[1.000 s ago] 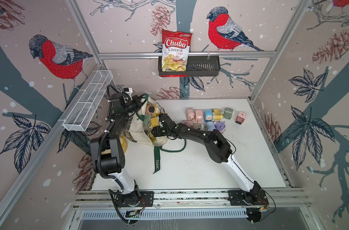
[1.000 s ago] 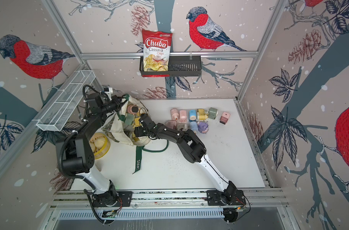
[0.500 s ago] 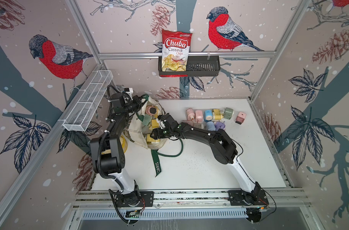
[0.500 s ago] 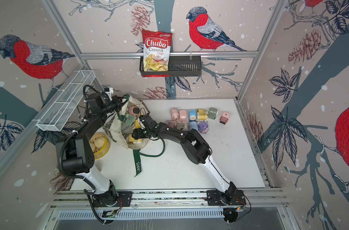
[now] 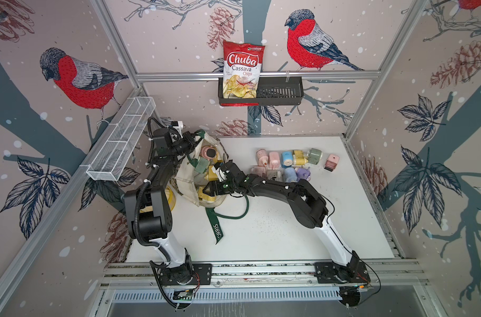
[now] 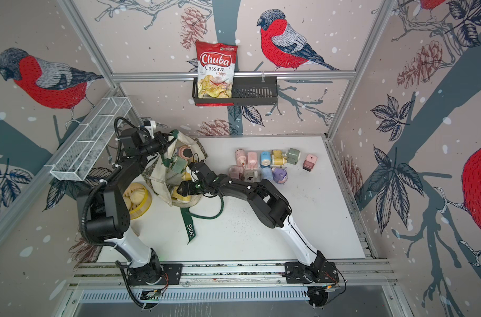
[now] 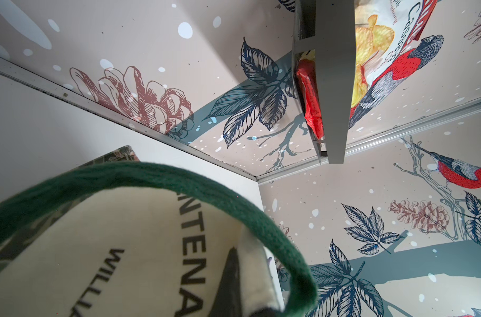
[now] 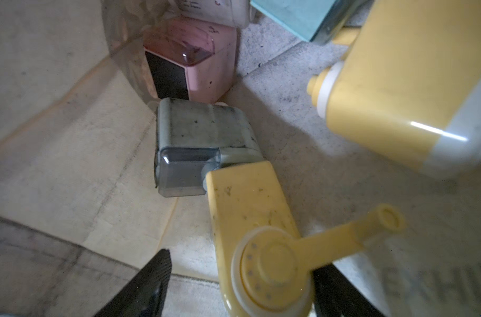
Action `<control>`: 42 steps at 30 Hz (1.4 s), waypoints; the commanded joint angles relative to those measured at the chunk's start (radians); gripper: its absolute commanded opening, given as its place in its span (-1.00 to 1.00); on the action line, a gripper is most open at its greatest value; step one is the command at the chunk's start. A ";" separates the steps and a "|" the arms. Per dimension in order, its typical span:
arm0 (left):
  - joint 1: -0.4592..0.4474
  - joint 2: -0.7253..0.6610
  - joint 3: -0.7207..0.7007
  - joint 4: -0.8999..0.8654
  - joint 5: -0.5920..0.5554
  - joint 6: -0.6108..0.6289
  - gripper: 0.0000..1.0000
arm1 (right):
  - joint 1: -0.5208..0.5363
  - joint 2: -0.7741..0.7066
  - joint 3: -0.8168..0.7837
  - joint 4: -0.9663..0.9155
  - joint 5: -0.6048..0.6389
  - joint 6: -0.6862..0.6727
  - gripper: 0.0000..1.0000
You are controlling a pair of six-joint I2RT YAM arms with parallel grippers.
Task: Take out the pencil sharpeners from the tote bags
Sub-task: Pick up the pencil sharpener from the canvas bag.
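The cream tote bag (image 5: 186, 178) (image 6: 159, 178) lies at the table's left with its mouth open, and my left gripper (image 5: 191, 141) (image 6: 168, 140) is shut on its far rim (image 7: 257, 263) beside the green handle (image 7: 206, 189). Pink (image 5: 208, 152), green (image 5: 201, 166) and yellow pencil sharpeners sit inside. My right gripper (image 5: 207, 189) (image 6: 183, 189) (image 8: 242, 263) is open at the near edge of the mouth. A yellow crank sharpener (image 8: 247, 214) lies between its fingers, against one and clear of the other. Grey-green (image 8: 203, 131) and pink (image 8: 206, 63) sharpeners lie deeper in. Several sharpeners (image 5: 288, 160) (image 6: 266, 162) stand on the table.
A yellow bowl (image 6: 138, 199) sits left of the bag, half behind the left arm. The loose green handle (image 5: 229, 216) trails across the table. A white wire basket (image 5: 124, 142) hangs on the left wall. A chips bag (image 5: 242, 71) stands in the black rack (image 5: 279, 94) on the back wall.
My right gripper has moved from the middle of the bag's mouth to its near edge, and the loose handle shifted with it. The left gripper has held still.
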 commanded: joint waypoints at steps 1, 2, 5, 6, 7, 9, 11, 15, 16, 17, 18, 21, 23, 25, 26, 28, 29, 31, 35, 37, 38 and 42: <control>0.001 -0.006 0.011 0.111 0.039 -0.011 -1.00 | 0.012 0.025 0.008 0.030 0.021 -0.014 0.53; 0.001 -0.004 0.011 0.110 0.039 -0.011 -1.00 | 0.015 0.031 0.009 0.035 0.029 -0.016 0.51; 0.001 -0.004 0.011 0.110 0.039 -0.011 -1.00 | 0.022 0.051 0.023 0.031 0.052 -0.026 0.44; 0.001 -0.004 0.010 0.110 0.039 -0.011 -1.00 | 0.024 0.058 0.031 0.027 0.058 -0.032 0.41; 0.001 -0.005 0.011 0.110 0.039 -0.011 -1.00 | 0.025 0.060 0.035 0.029 0.064 -0.038 0.37; 0.001 -0.004 0.011 0.111 0.040 -0.010 -1.00 | 0.029 0.064 0.041 0.030 0.077 -0.043 0.28; 0.001 -0.005 0.012 0.109 0.040 -0.009 -1.00 | 0.030 0.057 0.038 0.034 0.094 -0.050 0.19; 0.001 -0.004 0.011 0.108 0.039 -0.008 -1.00 | 0.030 0.024 0.018 0.045 0.116 -0.065 -0.11; 0.001 -0.005 0.012 0.109 0.039 -0.008 -1.00 | 0.030 0.012 0.013 0.042 0.116 -0.070 -0.20; 0.001 -0.004 0.012 0.109 0.039 -0.008 -1.00 | 0.030 -0.004 0.008 0.036 0.116 -0.076 -0.25; 0.001 -0.004 0.011 0.108 0.039 -0.009 -1.00 | 0.030 -0.018 0.005 0.025 0.116 -0.082 -0.29; 0.002 -0.005 0.012 0.109 0.039 -0.008 -1.00 | 0.029 -0.064 0.011 -0.038 0.128 -0.105 -0.38; 0.001 -0.006 0.012 0.109 0.040 -0.008 -1.00 | 0.025 -0.094 0.024 -0.110 0.140 -0.123 -0.41; 0.001 -0.006 0.012 0.108 0.039 -0.008 -1.00 | 0.021 -0.125 0.026 -0.187 0.151 -0.135 -0.41; 0.001 -0.005 0.012 0.108 0.040 -0.010 -1.00 | 0.019 -0.144 0.018 -0.224 0.153 -0.147 -0.42; 0.001 -0.004 0.011 0.112 0.042 -0.013 -1.00 | 0.020 -0.187 -0.009 -0.294 0.162 -0.167 -0.43; 0.001 -0.006 0.012 0.110 0.042 -0.013 -1.00 | 0.021 -0.210 -0.019 -0.330 0.169 -0.177 -0.43; 0.001 -0.007 0.011 0.113 0.043 -0.014 -1.00 | 0.024 -0.267 -0.059 -0.410 0.187 -0.200 -0.43; 0.001 -0.006 0.008 0.119 0.044 -0.017 -1.00 | 0.024 -0.411 -0.165 -0.534 0.228 -0.232 -0.44; 0.001 -0.002 0.008 0.120 0.043 -0.019 -1.00 | 0.016 -0.496 -0.227 -0.599 0.256 -0.236 -0.44; 0.001 -0.001 0.007 0.121 0.044 -0.018 -1.00 | 0.011 -0.531 -0.253 -0.630 0.268 -0.237 -0.44; 0.001 -0.001 0.009 0.119 0.044 -0.017 -1.00 | -0.051 -0.671 -0.344 -0.816 0.297 -0.243 -0.43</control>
